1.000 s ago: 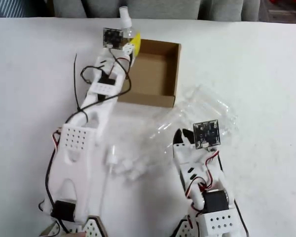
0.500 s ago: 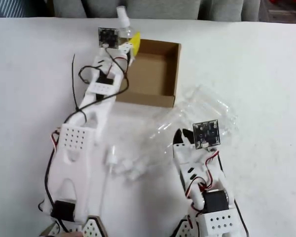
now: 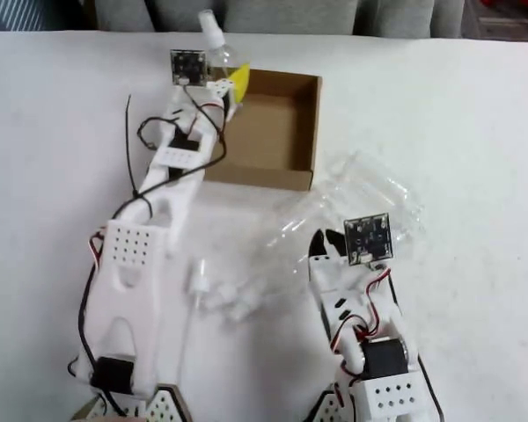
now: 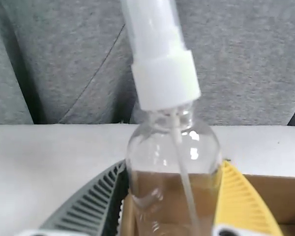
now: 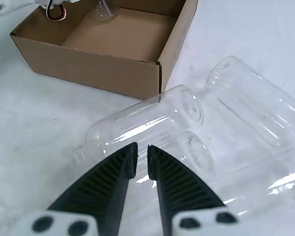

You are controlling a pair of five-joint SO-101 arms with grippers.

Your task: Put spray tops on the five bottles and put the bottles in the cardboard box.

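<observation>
1. Your left gripper (image 4: pixel 169 211) is clamped on a bottle (image 4: pixel 172 167), the grey finger on one side and the yellow finger on the other
2. That bottle has its spray top (image 4: pixel 160 69) on, with the dip tube running down inside the clear wall
3. It is at the far left corner of the box (image 3: pixel 264 178), its lower end inside the rim and its top leaning out past that corner; you cannot tell whether the base touches the box floor
4. The box sits open near the far edge of the table (image 3: pixel 475 114), about midway along it
5. Your right gripper (image 5: pixel 141 157) is clenched on nothing, with only a thin slit between the black fingers
6. It hangs just above the loose bottles (image 3: pixel 361 198), which lie on their sides without tops, just beside the near right corner of the box
7. Loose tops (image 3: pixel 220 294) lie in a cluster between your two arms, towards the near edge of the table
</observation>
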